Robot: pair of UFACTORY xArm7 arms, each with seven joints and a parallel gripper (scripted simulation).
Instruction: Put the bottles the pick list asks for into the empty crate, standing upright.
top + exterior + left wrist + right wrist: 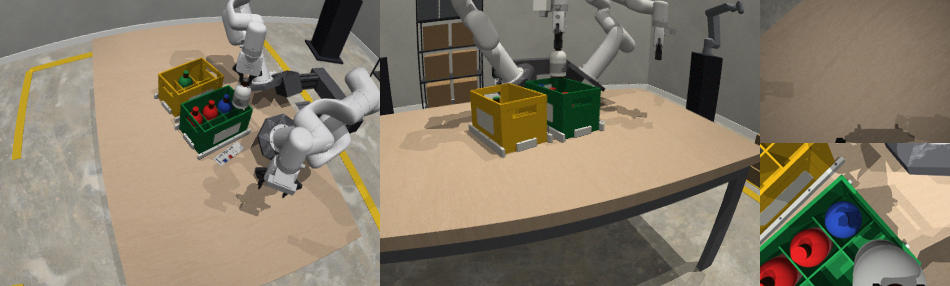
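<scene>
On the table (150, 215) (555, 185) (855, 64) (919, 200): two crates, one white bottle in grip

Listed near to far, as the top view shows them.

Left gripper (273, 190) (658, 56) (840, 140): one, fingers wide, nothing between them, raised above the wood and apart from both crates.

Pick list (228, 154): one paper strip, flat beside the green crate, bearing a blue and a red mark; its writing is too small to read.

Green crate (210, 142) (580, 115) (811, 202): one, upright, divided into compartments. Contents: two red bottles (210, 111) (553, 89) (809, 248) in neighboring compartments and one blue bottle (224, 106) (843, 219) in the corner compartment next along the same row.

White bottle (242, 95) (558, 64) (887, 262): one, upright, at the blue bottle's end of the green crate. How far its base reaches into a compartment cannot be told.

Right gripper (244, 82) (558, 46) (898, 285): one, pointing down, closed around the top of the white bottle.

Yellow crate (170, 95) (525, 120) (783, 165): one, upright, just beside the green crate, divided likewise. Contents: one green bottle (185, 81) (496, 98), standing.

Pale brackets (225, 145) (526, 144) (809, 189): several, low along the feet of both crates.

Black pedestal (332, 30) (705, 85): one, beyond the table.
</scene>
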